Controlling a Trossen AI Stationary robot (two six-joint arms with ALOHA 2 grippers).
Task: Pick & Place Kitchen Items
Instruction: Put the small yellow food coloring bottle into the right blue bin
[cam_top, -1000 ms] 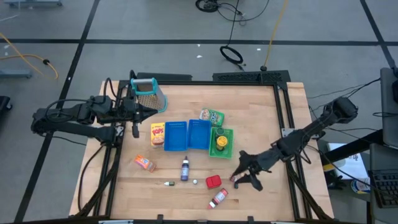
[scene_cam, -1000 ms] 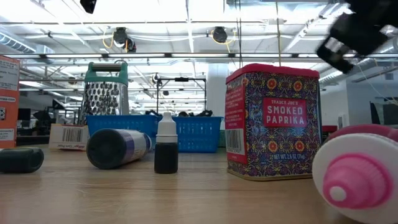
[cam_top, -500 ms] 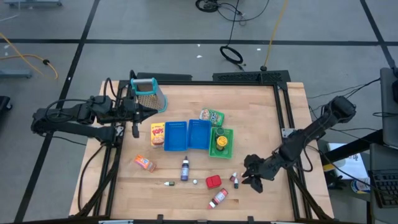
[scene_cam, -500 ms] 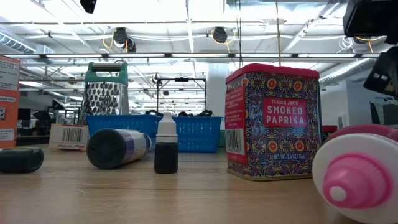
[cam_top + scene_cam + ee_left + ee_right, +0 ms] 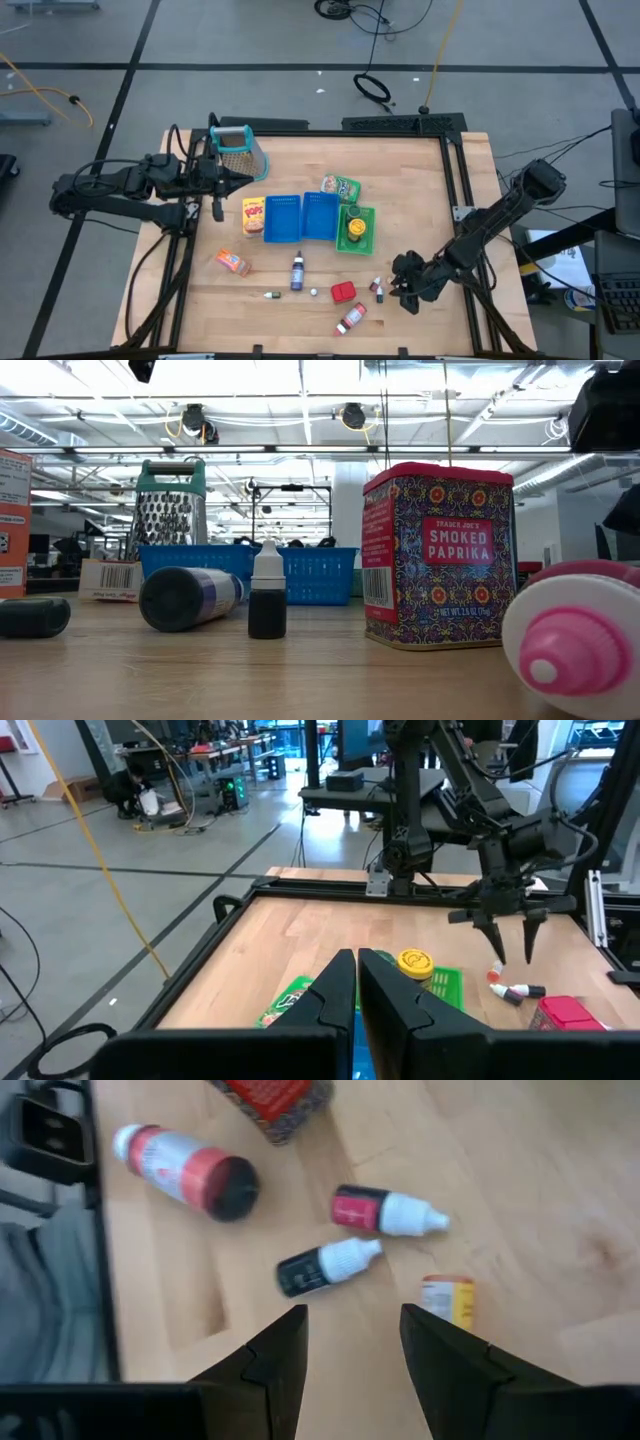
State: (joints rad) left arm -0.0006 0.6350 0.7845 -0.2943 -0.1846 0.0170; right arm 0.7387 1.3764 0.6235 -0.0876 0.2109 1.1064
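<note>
Right gripper (image 5: 404, 291) is over the front-right part of the table (image 5: 420, 200), jaws open and holding nothing; its fingers (image 5: 275, 1355) point down at a cluster of tiny bottles lying on the wood: a red-labelled dropper (image 5: 385, 1211), a black-labelled dropper (image 5: 325, 1266) just beside it, and a small orange-and-yellow one (image 5: 446, 1298) nearest the fingers, none touched. High view puts that cluster (image 5: 379, 288) just left of the gripper and right of the red paprika tin (image 5: 343, 292). A red-and-silver bottle with a pink cap (image 5: 351, 318) lies on its side in front of the tin, near the front edge. Left gripper (image 5: 246, 176) sits at the back-left by the metal grater (image 5: 240, 148), jaws closed on nothing, idle. Middle of the table: yellow box (image 5: 254, 216) touching the left side of two blue trays (image 5: 300, 218), green tray (image 5: 366, 238) on their right holding the yellow-lidded jar (image 5: 353, 226), green pouch (image 5: 340, 187) just behind it. Orange packet (image 5: 233, 263) lies apart at front-left. A dark bottle (image 5: 297, 272) lies in front of the blue trays, with a tiny dark dropper (image 5: 272, 295) and a small white-capped dropper (image 5: 313, 292) nearer the front edge. In the low view the white-capped dropper (image 5: 267, 603) stands upright between the lying dark bottle (image 5: 190, 598) and the tin (image 5: 438, 556)
</note>
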